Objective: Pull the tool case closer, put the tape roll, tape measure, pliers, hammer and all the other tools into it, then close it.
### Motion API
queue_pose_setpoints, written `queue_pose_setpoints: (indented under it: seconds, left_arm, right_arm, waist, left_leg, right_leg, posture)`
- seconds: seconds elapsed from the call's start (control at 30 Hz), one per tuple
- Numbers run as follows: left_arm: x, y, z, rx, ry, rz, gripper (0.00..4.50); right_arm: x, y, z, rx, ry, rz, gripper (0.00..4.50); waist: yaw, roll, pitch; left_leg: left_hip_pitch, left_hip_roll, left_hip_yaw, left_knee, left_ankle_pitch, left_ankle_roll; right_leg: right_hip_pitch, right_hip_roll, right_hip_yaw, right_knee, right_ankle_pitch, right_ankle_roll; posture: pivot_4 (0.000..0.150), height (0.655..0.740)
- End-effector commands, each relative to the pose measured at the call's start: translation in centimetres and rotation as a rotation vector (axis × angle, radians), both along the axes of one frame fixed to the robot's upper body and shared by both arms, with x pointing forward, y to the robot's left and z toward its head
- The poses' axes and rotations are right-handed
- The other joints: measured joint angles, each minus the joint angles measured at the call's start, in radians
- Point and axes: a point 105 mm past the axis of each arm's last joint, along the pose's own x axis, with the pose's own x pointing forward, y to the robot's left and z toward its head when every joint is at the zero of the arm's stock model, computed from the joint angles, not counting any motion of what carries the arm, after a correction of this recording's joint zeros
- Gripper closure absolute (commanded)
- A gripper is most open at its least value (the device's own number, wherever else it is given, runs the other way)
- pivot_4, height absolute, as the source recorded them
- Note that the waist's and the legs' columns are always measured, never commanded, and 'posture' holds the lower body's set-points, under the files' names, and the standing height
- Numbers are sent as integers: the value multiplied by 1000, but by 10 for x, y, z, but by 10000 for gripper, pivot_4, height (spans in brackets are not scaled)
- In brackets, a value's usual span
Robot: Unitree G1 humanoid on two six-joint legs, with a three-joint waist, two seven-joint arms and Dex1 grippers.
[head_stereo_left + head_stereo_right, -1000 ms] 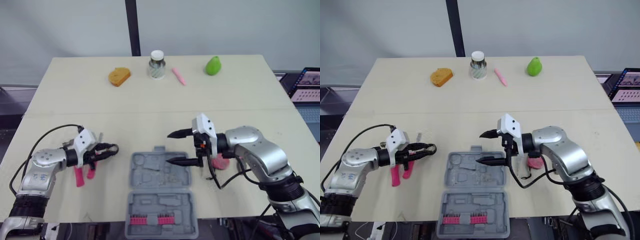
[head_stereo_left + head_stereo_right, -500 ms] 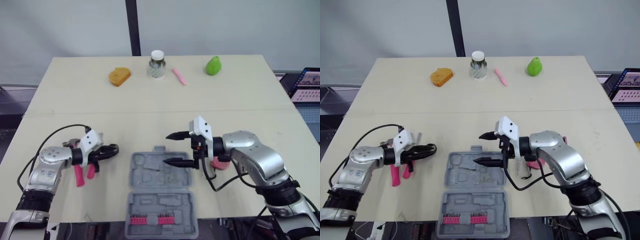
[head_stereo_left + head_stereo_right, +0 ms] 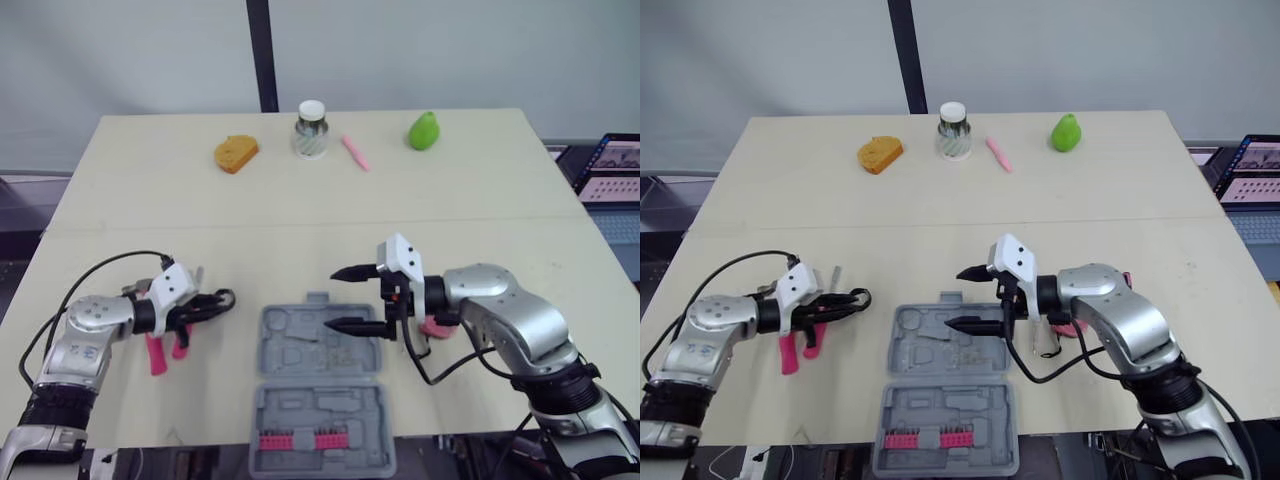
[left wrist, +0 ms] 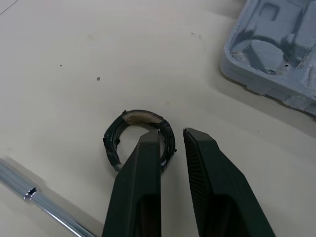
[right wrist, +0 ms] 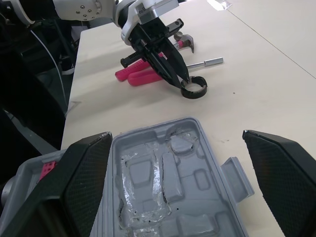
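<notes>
**Black tape roll pinched, grey case lying open**

Grey and made of plastic, the tool case (image 3: 292, 342) lies open on the bench (image 3: 300, 220), close to the front edge and between the two arms. Its near half holds a row of pink bits (image 3: 300, 440). The far half has bare shaped holes.

Just beside the case, on the robot's left, the black tape roll (image 4: 140, 115) lies flat on the bench. The left end effector (image 4: 173, 134) grips the ring's wall, with one finger inside the ring and one outside. A pink-handled hammer and a pink-handled driver lie next to that arm. The driver's thin metal shaft (image 5: 207, 62) lies near the roll.

The right end effector (image 3: 337, 298) is spread wide open and holds nothing. It hangs over the right part of the case's far half. A pink thing (image 3: 437, 327) lies behind it, too hidden to tell what it is.

Well apart, along the far side of the bench, sit an orange lump (image 3: 236, 153), a jar with a white lid (image 3: 311, 129), a pink stick (image 3: 356, 153) and a green pear (image 3: 424, 130).
</notes>
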Motion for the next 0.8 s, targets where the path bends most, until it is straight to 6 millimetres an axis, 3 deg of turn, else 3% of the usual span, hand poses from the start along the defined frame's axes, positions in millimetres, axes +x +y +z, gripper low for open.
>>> queue_pose_setpoints:
  seconds: [0.03,0.8]
  left_arm:
    - [3,5,6,34,-42,9,36643]
    - [5,-3,-3,41,-17,-32,36643]
  right_arm:
    - [-5,3,11,32,-42,27,0]
    - [-6,1,12,40,-31,15,0]
  waist:
    - [0,0,0]
    - [-1,0,0]
  left_leg:
    - [0,0,0,0,0,0]
    - [0,0,0,0,0,0]
  right_leg:
    - [0,0,0,0,0,0]
    - [0,0,0,0,0,0]
  posture:
    - [1500,7400]
    - [1500,7400]
